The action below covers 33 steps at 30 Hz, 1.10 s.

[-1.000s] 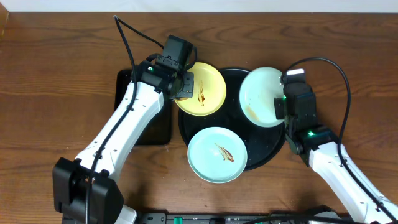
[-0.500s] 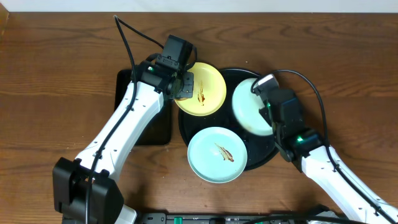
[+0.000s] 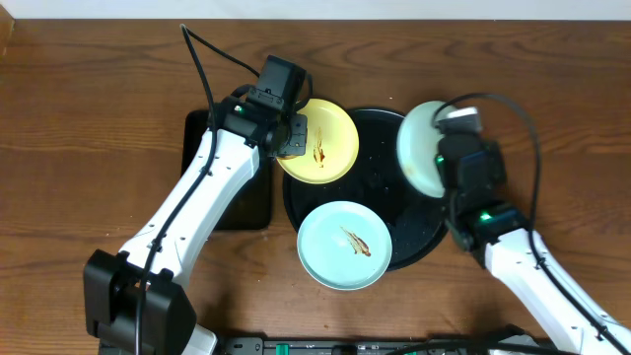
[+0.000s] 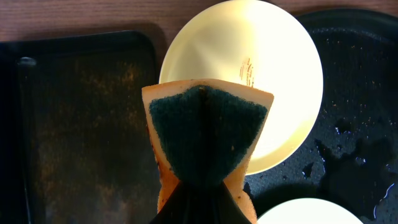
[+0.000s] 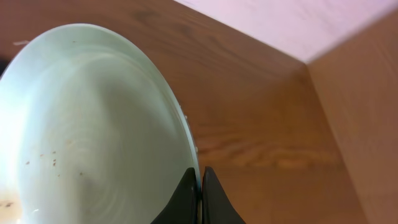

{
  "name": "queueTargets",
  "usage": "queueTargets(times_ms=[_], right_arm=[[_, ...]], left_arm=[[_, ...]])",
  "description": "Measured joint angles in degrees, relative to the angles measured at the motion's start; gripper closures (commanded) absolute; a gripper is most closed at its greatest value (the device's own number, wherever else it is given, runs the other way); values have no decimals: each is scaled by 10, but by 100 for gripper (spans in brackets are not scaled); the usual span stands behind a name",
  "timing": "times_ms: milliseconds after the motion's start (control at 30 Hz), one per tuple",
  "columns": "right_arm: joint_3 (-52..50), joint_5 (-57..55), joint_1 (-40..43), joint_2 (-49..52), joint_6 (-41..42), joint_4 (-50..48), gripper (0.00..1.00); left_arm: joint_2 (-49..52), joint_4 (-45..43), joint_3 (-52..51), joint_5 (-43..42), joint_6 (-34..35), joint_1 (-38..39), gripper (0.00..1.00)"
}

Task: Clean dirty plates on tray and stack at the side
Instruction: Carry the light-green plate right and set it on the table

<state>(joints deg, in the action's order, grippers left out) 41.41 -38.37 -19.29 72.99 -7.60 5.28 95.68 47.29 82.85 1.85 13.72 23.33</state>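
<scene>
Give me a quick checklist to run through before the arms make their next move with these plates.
1. Grip of right hand on held mint plate rim: ok, shut.
2. Grip of left hand on sponge: ok.
3. That held mint plate clean: not ok, specks show.
4. The yellow plate clean: not ok, brown smear.
5. The front mint plate clean: not ok, smeared.
6. Contact of sponge with yellow plate: cannot tell.

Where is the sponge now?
Centre of the left wrist view: the sponge is pinched in the left pincer, over the yellow plate, beside the rectangular tray.
</scene>
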Motion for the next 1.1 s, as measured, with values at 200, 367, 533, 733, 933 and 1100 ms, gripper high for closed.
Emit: queueTargets(times_ms=[200,367,533,733,933,1100], right_arm=[[0,18,105,0,83,10,99],[0,83,210,0,174,36,99],[0,120,308,0,268,71,99],[0,144,381,29,316,70,99],[0,183,425,103,329,23,99],[0,233,434,122,327,19,88]], left_arm=[[0,0,0,0,0,0,92],[0,0,0,0,0,0,92],[0,1,0,0,0,0,92],[0,1,0,0,0,0,92],[0,1,0,0,0,0,92],[0,1,0,0,0,0,92]])
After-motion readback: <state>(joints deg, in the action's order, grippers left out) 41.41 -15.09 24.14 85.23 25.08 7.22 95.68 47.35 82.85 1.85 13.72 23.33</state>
